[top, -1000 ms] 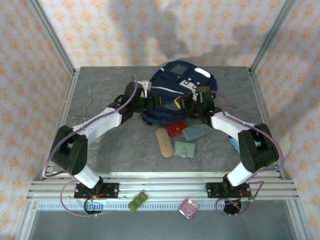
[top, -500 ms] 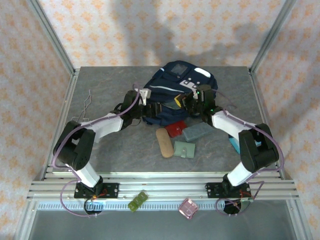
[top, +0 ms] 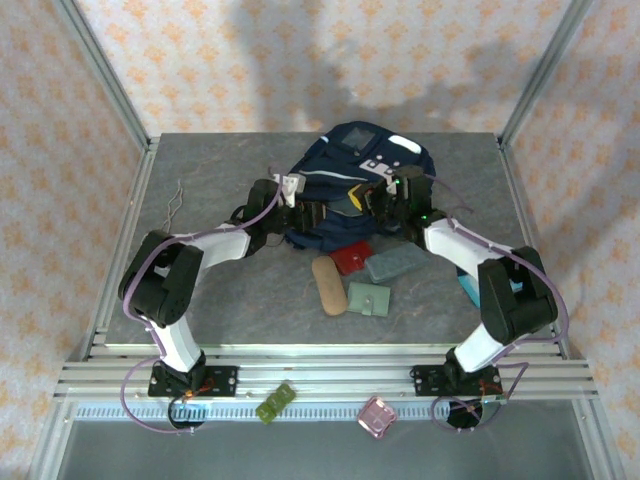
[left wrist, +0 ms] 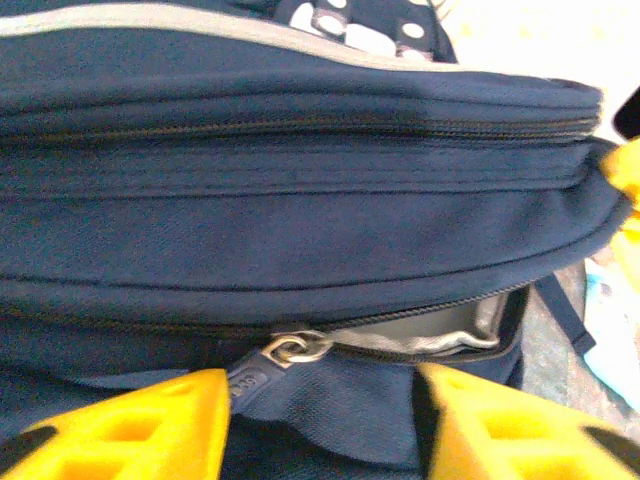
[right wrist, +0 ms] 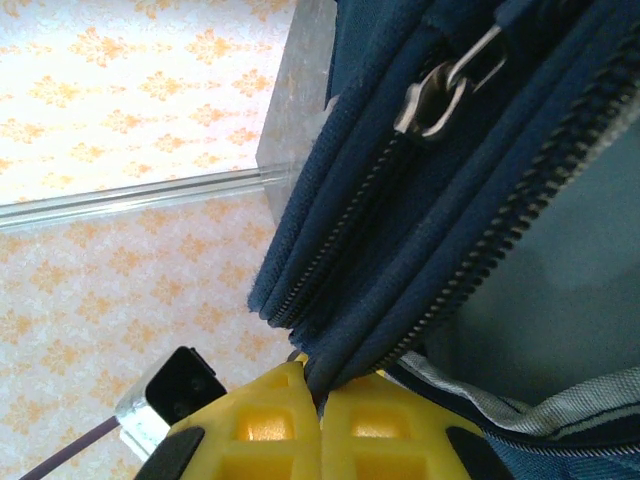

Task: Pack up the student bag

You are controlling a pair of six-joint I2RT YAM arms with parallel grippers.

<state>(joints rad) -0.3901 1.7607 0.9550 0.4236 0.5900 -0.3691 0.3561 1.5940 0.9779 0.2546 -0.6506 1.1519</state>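
Note:
The student bag (top: 350, 180) is a big navy backpack lying at the back middle of the table. My left gripper (top: 305, 213) is at its left side. In the left wrist view the bag (left wrist: 300, 200) shows a partly unzipped pocket, and my left gripper (left wrist: 320, 400) stands open around navy fabric. The metal zipper pull (left wrist: 292, 349) sits between the two fingers, nearer the left one. My right gripper (top: 380, 200) is at the bag's right front. Seen from the right wrist, that gripper (right wrist: 320, 385) is shut on the bag's (right wrist: 480, 150) fabric edge beside the open zipper.
In front of the bag lie a red pouch (top: 351, 258), a grey-teal case (top: 396, 262), a tan case (top: 327, 285) and a green wallet (top: 369, 298). A bent wire (top: 172, 212) lies far left. A green item (top: 274, 401) and a pink one (top: 376, 416) rest on the front rail.
My left arm has swung inward and its gripper has slid right, closer against the bag. The right arm has held its grip in place.

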